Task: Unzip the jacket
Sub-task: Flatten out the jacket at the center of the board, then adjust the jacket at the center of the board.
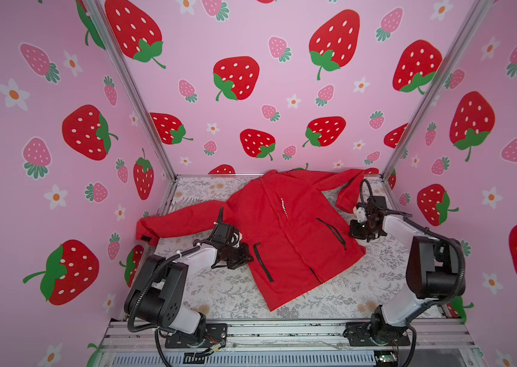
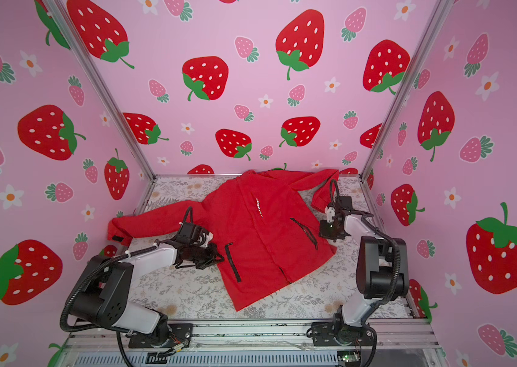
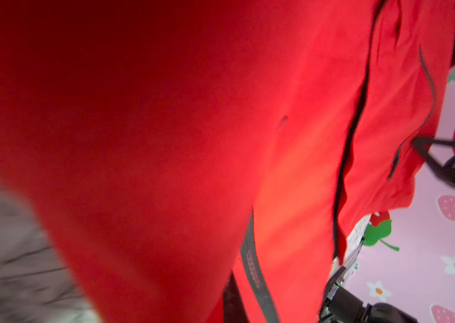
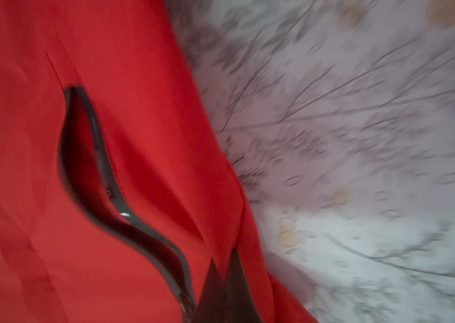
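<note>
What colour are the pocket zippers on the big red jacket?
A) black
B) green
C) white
A: the pocket zippers show as black lines against the red fabric of the jacket in both top views.

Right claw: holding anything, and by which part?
The right claw pinches the jacket near its side edge, beside the pocket zipper.

L arm (image 1: 193,257) & R arm (image 1: 398,227): white shells, black joints, black ribbed cables (image 1: 462,267), black base plates (image 1: 216,332).
</note>
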You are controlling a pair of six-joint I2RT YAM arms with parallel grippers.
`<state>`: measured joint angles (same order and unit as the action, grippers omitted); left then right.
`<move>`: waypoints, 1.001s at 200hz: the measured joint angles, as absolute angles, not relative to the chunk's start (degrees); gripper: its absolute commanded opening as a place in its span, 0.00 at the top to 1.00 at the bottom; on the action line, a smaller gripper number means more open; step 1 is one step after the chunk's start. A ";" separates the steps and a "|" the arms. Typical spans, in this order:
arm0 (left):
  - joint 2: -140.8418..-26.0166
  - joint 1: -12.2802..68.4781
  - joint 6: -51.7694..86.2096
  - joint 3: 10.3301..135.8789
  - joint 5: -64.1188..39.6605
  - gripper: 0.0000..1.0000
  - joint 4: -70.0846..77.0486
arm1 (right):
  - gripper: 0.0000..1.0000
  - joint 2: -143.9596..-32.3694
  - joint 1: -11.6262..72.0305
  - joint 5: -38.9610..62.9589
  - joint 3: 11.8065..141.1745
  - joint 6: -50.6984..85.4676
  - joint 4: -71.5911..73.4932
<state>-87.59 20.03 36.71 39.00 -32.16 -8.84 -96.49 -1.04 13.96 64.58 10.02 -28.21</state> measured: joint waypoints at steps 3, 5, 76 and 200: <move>-87.96 20.97 36.80 39.48 -32.45 0.64 -8.84 | 1.00 -96.77 -1.72 13.76 65.73 10.24 -28.18; -88.18 21.32 36.71 39.70 -32.58 0.61 -8.91 | 1.00 -97.03 -2.26 13.47 66.65 10.37 -28.10; -75.46 16.25 28.88 48.05 -27.83 0.18 -19.31 | 0.12 -91.96 0.54 13.32 75.77 10.63 -24.53; -115.57 0.30 20.29 95.09 -25.15 0.22 -31.22 | 0.14 -98.04 45.10 20.56 69.30 3.22 -22.96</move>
<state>-115.57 0.30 20.29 95.09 -25.15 -31.22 -98.04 45.10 20.56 69.30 3.22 -22.96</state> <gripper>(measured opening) 0.778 0.863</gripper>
